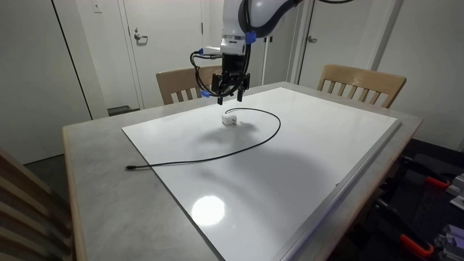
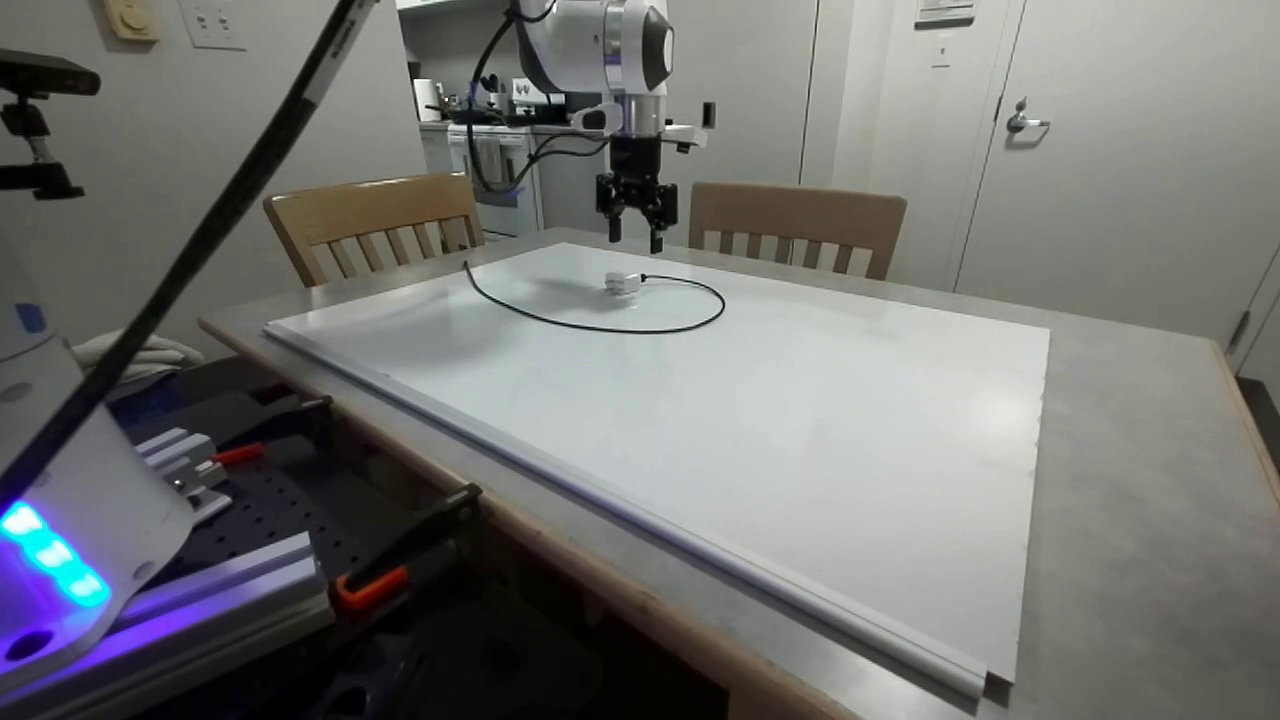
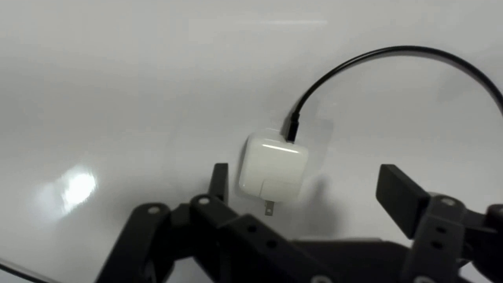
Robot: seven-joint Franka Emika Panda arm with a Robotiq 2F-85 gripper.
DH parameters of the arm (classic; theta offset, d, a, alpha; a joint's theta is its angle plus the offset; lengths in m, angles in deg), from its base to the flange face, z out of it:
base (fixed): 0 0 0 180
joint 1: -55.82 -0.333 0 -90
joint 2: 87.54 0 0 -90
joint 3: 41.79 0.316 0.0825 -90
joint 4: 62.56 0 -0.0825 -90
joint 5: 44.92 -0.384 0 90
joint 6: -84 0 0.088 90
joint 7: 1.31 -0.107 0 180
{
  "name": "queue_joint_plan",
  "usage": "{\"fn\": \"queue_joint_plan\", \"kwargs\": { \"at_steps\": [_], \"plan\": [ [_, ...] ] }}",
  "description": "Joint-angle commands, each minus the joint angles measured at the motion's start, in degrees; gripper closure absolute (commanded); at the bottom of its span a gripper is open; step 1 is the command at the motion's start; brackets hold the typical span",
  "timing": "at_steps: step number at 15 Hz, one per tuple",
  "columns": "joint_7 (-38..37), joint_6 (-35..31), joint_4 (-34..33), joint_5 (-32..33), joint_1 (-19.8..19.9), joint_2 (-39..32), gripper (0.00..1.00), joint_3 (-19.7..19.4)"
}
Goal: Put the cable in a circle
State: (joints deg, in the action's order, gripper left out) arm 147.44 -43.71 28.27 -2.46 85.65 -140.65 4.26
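Cable (image 1: pixel 253 146), in an exterior view: L end past edge of wht board (image 1: pixel 326 132), over bench (image 1: pixel 98 181). Further R, jaws spread above wht charger (image 1: pixel 228 119), w/ cable's other end against it; cable's open bend lies R of both.

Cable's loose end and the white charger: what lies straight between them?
No object: just bare white board and grey table, in an exterior view; the cable bows aside.
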Motion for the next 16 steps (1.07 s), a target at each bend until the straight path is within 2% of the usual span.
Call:
{"fn": "queue_joint_plan", "kwargs": {
  "at_steps": [1, 2, 3, 4, 5, 6, 7, 11, 16],
  "plan": [
    [-1.1, 2.4, -1.3, 0.5, -0.3, 2.1, 0.0, -0.8],
    [0.9, -0.3, -1.7, -7.6, -6.0, 6.8, 0.0, -9.1],
    [-1.9, 0.4, -2.4, -9.1, -7.6, 8.1, 0.0, -11.8],
    [-3.2, -0.3, -3.0, -11.4, -10.1, 9.3, 0.0, -16.1],
    [-4.5, -2.7, -3.0, -14.6, -11.7, 10.3, 0.0, -19.3],
    [1.3, -2.6, -2.8, -17.8, -13.5, 9.6, 0.0, -20.9],
    [1.9, -2.8, -3.1, -20.4, -15.5, 10.6, 0.0, -23.9],
    [1.5, -1.3, -3.6, -22.9, -18.2, 10.9, 0.0, -26.6],
    [-11.4, 13.1, -11.4, -30.4, -27.2, 9.0, 0.0, -34.8]
  ]
}}
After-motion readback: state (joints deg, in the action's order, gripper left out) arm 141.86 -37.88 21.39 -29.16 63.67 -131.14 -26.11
